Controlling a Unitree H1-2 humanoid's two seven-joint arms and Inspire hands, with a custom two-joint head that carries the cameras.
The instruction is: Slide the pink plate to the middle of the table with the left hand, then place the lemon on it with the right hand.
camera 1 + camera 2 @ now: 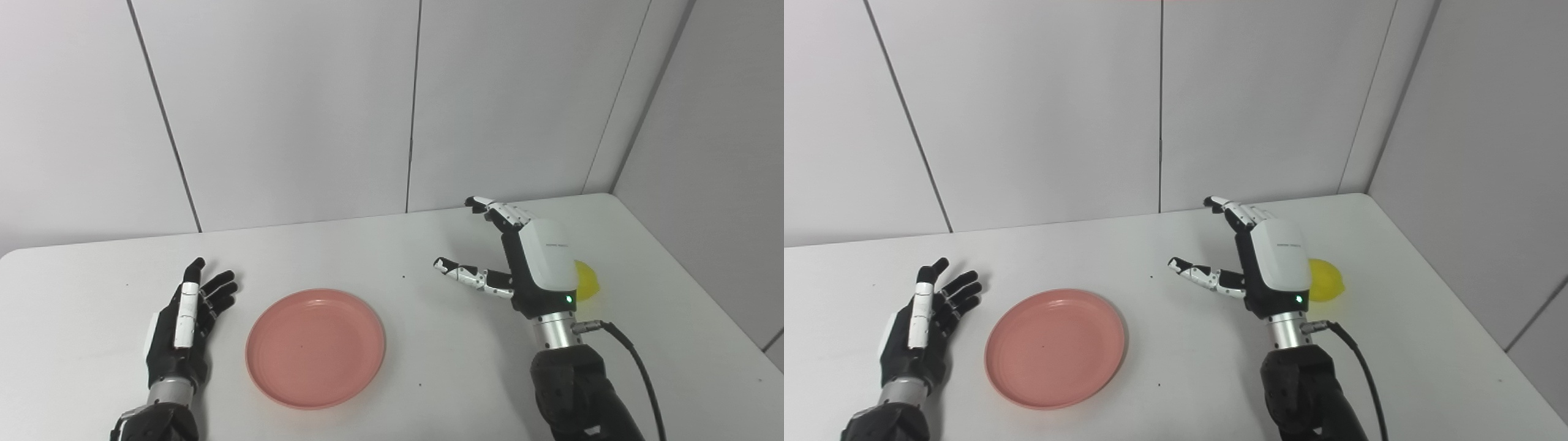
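My right hand (1268, 269) is spread and empty just left of the small yellow lemon (1326, 280) for the pickup, left hand (184, 324) open beside the round pink plastic plate (315, 348) mid-worktop (429, 367).

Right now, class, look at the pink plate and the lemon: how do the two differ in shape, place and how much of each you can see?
The pink plate is flat, round and wide; the lemon is small, rounded and yellow. The plate lies in full view between the two robot hands, near the left robot hand; the lemon sits partly hidden behind the right robot hand. Both rest on the white table, and neither is held.
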